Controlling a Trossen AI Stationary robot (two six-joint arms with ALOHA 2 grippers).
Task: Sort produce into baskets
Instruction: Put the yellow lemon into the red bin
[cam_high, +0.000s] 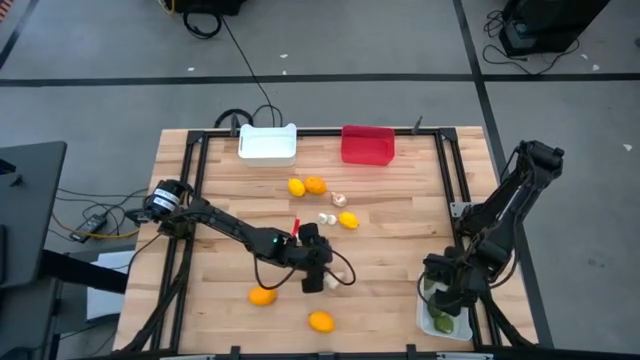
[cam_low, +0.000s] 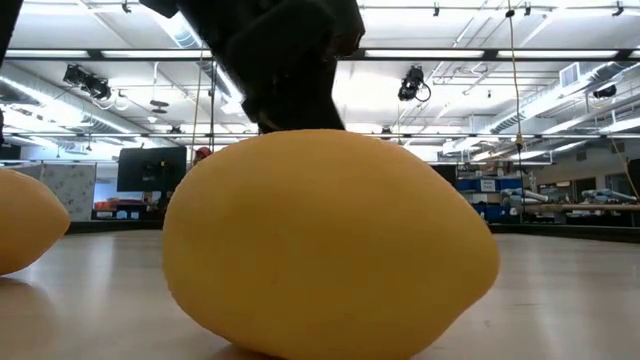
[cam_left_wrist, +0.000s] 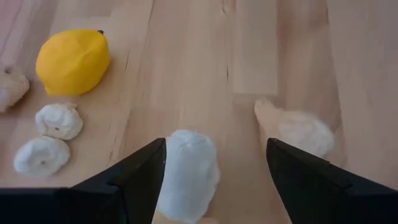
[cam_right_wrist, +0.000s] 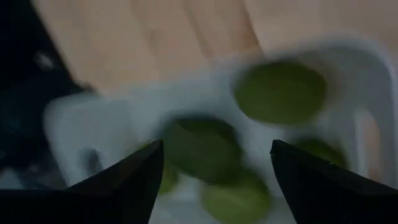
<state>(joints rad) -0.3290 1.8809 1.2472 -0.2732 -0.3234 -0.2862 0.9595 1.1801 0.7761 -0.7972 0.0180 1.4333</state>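
My left gripper (cam_high: 318, 272) (cam_left_wrist: 216, 146) is open low over the middle of the table, pointing down. One whitish bulb (cam_left_wrist: 186, 174) lies on the wood between its fingers. A second bulb (cam_left_wrist: 301, 130) lies just beyond the other finger. A yellow lemon (cam_left_wrist: 73, 61) and more bulbs (cam_left_wrist: 59, 120) lie farther off. My right gripper (cam_high: 447, 292) (cam_right_wrist: 217, 146) is open and empty above the white basket (cam_high: 440, 325) at the near right. That basket holds several green fruits (cam_right_wrist: 280, 92). A white basket (cam_high: 268, 143) and a red basket (cam_high: 367, 144) stand at the far edge. My left gripper has the whitish bulb lying on the table between its open fingers, close against the inner side of one finger (cam_left_wrist: 146, 171). I cannot tell whether the finger touches it. The fingers come from above.
Two citrus fruits (cam_high: 307, 186) lie near the far baskets. An orange one (cam_high: 262, 295) and another (cam_high: 321, 321) lie near the front edge. The second fills the low view (cam_low: 330, 245). A black frame rail (cam_high: 452, 180) runs along the table's sides.
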